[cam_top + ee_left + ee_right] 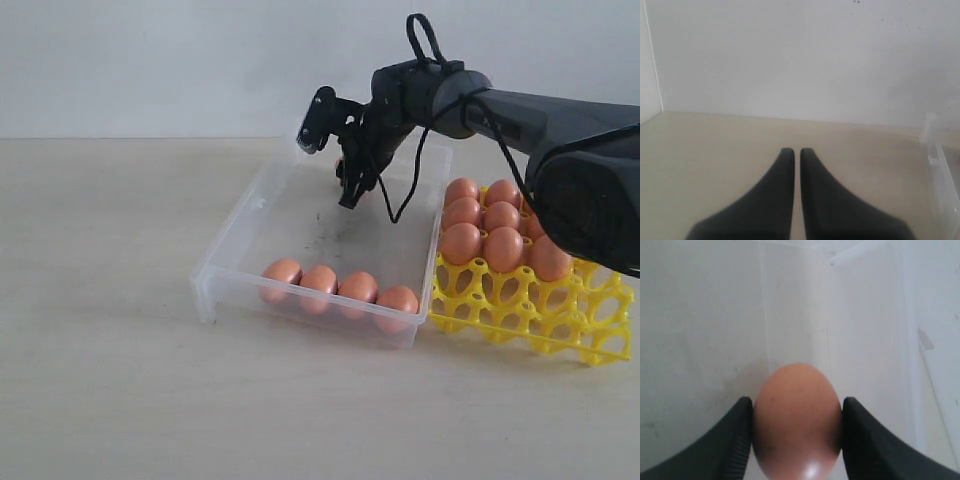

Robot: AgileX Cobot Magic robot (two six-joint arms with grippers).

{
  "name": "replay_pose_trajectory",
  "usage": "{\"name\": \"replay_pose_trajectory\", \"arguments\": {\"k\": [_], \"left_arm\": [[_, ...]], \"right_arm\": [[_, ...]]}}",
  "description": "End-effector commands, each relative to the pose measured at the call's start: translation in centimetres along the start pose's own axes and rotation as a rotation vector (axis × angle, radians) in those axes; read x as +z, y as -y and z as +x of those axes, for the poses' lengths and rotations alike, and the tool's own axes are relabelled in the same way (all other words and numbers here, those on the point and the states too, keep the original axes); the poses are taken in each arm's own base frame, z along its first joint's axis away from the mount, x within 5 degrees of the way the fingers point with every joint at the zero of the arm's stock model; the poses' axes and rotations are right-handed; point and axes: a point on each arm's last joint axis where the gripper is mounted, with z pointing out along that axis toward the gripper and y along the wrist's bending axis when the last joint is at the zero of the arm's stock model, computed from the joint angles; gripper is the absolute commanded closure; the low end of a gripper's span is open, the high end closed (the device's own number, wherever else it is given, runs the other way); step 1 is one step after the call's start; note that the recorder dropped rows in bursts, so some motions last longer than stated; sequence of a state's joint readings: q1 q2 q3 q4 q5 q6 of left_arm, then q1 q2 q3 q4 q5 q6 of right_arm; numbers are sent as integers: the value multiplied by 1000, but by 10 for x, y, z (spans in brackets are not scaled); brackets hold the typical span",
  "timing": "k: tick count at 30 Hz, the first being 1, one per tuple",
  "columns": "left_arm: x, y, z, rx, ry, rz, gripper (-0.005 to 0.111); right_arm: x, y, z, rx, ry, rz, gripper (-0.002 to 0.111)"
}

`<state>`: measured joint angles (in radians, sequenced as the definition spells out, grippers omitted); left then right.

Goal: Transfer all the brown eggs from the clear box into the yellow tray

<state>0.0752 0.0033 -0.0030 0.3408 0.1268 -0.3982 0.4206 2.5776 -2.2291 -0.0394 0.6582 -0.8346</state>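
My right gripper (352, 192) reaches down into the far end of the clear box (228, 255). Both of its fingers (742, 425) press against the sides of a brown egg (797, 420), and the box floor shows behind it. Several more brown eggs (340, 287) lie in a row along the box's near wall. The yellow tray (565, 322) sits against the box's right side, with several brown eggs (500, 248) filling its far cups. My left gripper (794, 151) is shut and empty over bare table; it is out of the exterior view.
The tray's near cups (520, 300) stand open. Dark scuff marks (328, 232) spot the box floor. A corner of the clear box (939, 165) shows at the edge of the left wrist view. A black cable (405, 190) hangs from the right arm over the box.
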Motion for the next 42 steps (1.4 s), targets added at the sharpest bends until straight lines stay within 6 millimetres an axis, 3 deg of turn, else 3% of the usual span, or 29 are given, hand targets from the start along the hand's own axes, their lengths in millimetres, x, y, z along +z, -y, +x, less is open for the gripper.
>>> {"name": "replay_pose_trajectory", "arguments": {"k": [1, 2, 7, 12, 15, 25, 29, 32, 35, 42], "left_arm": [[0, 0, 1, -2, -2, 5, 103], [0, 0, 1, -2, -2, 5, 103], [0, 0, 1, -2, -2, 5, 103], [0, 0, 1, -2, -2, 5, 103], [0, 0, 1, -2, -2, 5, 103], [0, 0, 1, -2, -2, 5, 103], [0, 0, 1, -2, -2, 5, 103], [0, 0, 1, -2, -2, 5, 103], [0, 0, 1, -2, -2, 5, 103], [0, 0, 1, -2, -2, 5, 103]], "right_arm": [[6, -1, 4, 90, 2, 3, 101], [6, 0, 3, 128, 10, 10, 108], [1, 4, 2, 369, 39, 1, 108], [-21, 30, 6, 803, 209, -137, 108], [-26, 39, 13, 894, 282, -216, 108], [-4, 16, 21, 690, 493, -232, 108], [7, 13, 32, 747, 541, -112, 108], [8, 11, 42, 698, 526, -10, 108], [7, 8, 50, 516, 458, 69, 108], [10, 10, 59, 401, 285, 214, 109]]}}
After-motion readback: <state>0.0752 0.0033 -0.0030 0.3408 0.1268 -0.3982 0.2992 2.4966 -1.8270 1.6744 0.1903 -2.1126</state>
